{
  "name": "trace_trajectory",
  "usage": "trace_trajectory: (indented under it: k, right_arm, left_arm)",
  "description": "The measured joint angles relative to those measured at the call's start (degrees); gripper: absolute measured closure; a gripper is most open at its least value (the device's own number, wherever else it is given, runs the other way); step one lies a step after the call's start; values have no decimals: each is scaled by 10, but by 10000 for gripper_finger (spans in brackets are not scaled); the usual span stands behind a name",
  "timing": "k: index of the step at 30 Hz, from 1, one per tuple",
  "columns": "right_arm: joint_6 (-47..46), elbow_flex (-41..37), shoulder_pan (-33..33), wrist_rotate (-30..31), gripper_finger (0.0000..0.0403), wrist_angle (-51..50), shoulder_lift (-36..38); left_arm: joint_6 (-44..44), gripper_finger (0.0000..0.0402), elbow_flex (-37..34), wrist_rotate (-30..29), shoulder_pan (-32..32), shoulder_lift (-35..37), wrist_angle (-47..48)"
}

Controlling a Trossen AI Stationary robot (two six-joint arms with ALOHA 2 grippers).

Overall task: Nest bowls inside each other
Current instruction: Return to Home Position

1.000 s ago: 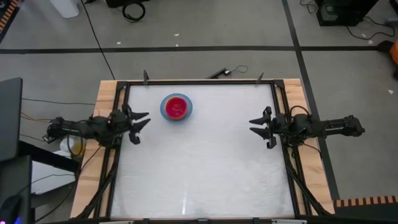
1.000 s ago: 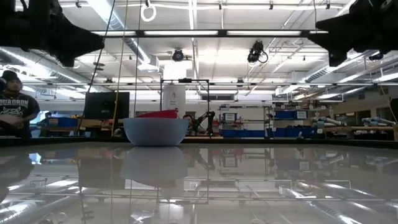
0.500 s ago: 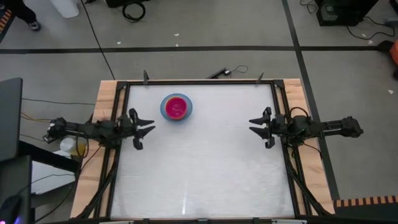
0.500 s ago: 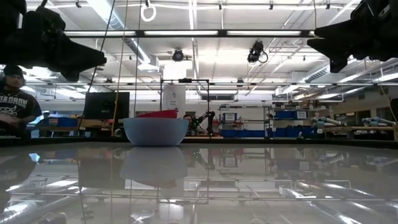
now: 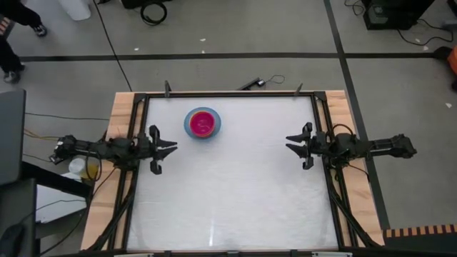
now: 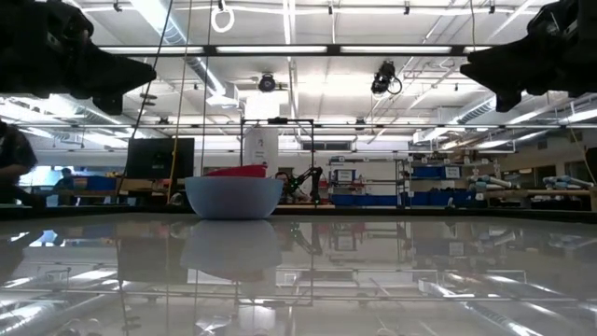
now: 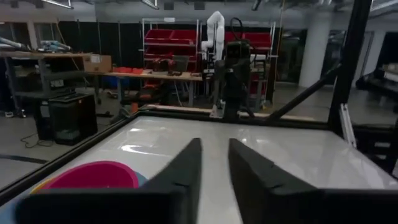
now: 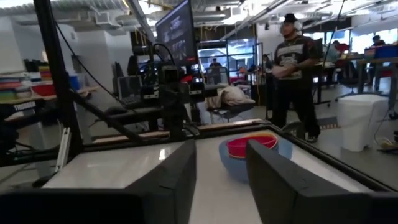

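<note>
The bowls (image 5: pixel 203 123) stand as one nested stack on the white table, at the far left of centre. A light blue bowl (image 6: pixel 233 198) is outermost and a magenta-pink one (image 7: pixel 93 175) lies inside, with a red rim (image 6: pixel 233 171) showing over the blue edge. The stack rests on the blue bowl's base. My left gripper (image 5: pixel 171 146) hovers at the table's left edge, just nearer than the stack, pointing level across the table, open by a narrow gap (image 7: pixel 214 149). My right gripper (image 5: pixel 291 145) hovers at the right edge, open, facing the stack (image 8: pixel 236 157).
A black frame rail (image 5: pixel 228 93) runs around the white tabletop, with wooden boards outside it. A white bottle (image 5: pixel 77 168) sits off the table by the left arm. A person (image 8: pixel 292 68) stands beyond the table's far left corner. Bare tabletop (image 5: pixel 235 185) lies between the grippers.
My left gripper has swung from slanting toward the far edge to pointing straight across the table, and has sunk a little. The bowls have not moved. A person behind the table has walked off toward the left.
</note>
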State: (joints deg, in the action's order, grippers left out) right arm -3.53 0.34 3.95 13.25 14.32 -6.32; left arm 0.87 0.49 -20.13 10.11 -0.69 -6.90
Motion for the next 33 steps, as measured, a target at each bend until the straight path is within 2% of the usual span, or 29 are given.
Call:
trace_trajectory:
  k: [3, 7, 8, 20, 33]
  right_arm:
    - [-12, 0, 0, -11, 302, -10, 1]
    - [-18, 0, 0, -13, 384, -26, 1]
    - [-14, 0, 0, -13, 392, -27, 1]
    - [-84, 0, 0, -39, 373, -24, 1]
    - [-84, 0, 0, -40, 374, -24, 1]
  left_arm:
    - [-13, 380, 0, 0, -1, 0, 6]
    - [-17, 396, 0, -1, -12, 0, 6]
    - [-17, 398, 0, -1, -16, 0, 7]
    - [-15, 386, 0, -6, -37, 0, -1]
    - [-15, 381, 0, -6, -37, 0, -1]
